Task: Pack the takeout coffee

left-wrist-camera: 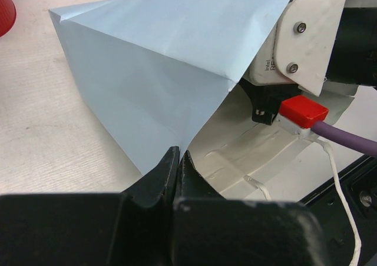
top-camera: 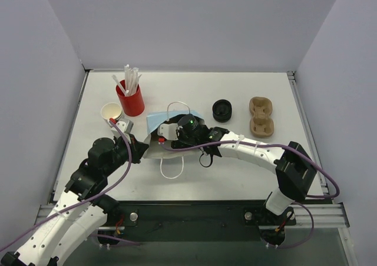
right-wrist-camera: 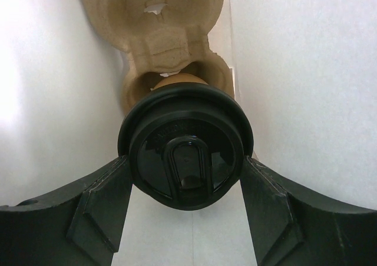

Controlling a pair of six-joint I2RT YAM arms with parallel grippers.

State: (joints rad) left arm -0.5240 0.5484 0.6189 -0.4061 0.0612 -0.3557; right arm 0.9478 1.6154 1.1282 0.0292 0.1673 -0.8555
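Observation:
A light-blue paper bag (top-camera: pixel 154 123) stands upright on the white table, mouth facing up. My left gripper (left-wrist-camera: pixel 178 160) is shut on the left edge of the bag's mouth (left-wrist-camera: pixel 153 60) and holds it open; in the top view it is at the bag's left corner (top-camera: pixel 141 150). My right wrist (top-camera: pixel 188 127) reaches into the bag. In the right wrist view, my right gripper (right-wrist-camera: pixel 185 183) has both fingers (right-wrist-camera: pixel 100 207) against the black lid of the takeout coffee (right-wrist-camera: pixel 185 157). The cup sits in a brown pulp carrier (right-wrist-camera: pixel 165 36) inside the bag.
A red cup of straws (top-camera: pixel 131 98) and cream lidless cups (top-camera: pixel 111 111) stand at the back left. Loose black lids (top-camera: pixel 222 110) and another pulp carrier (top-camera: pixel 261 116) sit at the back right. The bag's white handle loop (top-camera: pixel 172 166) lies toward the near edge.

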